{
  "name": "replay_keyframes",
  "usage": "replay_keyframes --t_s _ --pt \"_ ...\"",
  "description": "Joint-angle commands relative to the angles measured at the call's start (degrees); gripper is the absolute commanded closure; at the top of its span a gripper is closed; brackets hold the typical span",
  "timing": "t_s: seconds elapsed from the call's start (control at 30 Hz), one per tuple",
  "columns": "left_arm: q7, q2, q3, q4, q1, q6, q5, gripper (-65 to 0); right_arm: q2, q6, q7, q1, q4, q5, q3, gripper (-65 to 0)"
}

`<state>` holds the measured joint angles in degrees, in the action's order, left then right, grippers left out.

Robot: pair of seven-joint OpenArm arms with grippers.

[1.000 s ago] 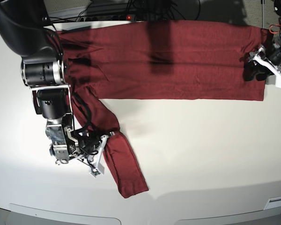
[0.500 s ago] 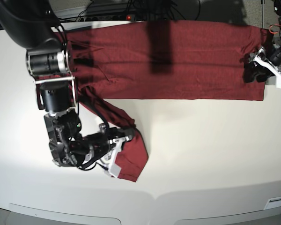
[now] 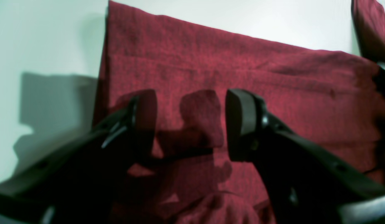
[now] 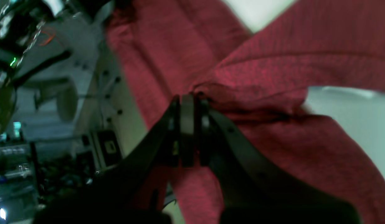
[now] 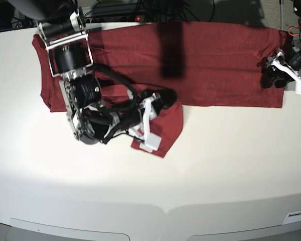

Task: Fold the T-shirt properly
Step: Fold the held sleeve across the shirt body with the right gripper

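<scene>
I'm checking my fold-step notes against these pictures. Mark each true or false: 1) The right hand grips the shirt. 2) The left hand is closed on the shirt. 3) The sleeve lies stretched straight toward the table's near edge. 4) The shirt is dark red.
1) True: the right hand is shut on the T-shirt.
2) False: the left hand is open above the cloth.
3) False: the sleeve is bunched against the body.
4) True.

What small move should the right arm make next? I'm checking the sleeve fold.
Probably carry the sleeve a little further onto the shirt body, then let go. The right gripper is shut on the sleeve, whose end lies partly off the body on the table. The left gripper is open.
</scene>
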<state>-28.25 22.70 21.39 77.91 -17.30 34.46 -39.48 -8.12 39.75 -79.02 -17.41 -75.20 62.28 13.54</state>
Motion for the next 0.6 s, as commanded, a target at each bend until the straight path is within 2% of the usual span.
replay_keyframes --t_s 0.0,0.27,0.53,0.57 --pt "1.31 1.11 0.44 0.96 0.33 0.24 -1.01 -34.0 0.00 0.25 0.39 -0.44 -2.32 1.64 0.02 0.0" --pt "1.31 1.11 0.44 0.96 0.33 0.26 -1.03 -34.0 0.11 0.25 0.66 6.86 -7.04 3.56 2.21 0.0" --pt "1.27 1.09 0.44 0.96 0.31 0.26 -1.03 -34.0 2.32 0.25 0.50 7.41 -7.10 3.98 2.25 0.0" --pt "1.25 1.09 0.44 0.96 0.31 0.26 -1.03 -34.0 2.51 0.25 0.52 7.41 -7.08 3.96 2.25 -3.0"
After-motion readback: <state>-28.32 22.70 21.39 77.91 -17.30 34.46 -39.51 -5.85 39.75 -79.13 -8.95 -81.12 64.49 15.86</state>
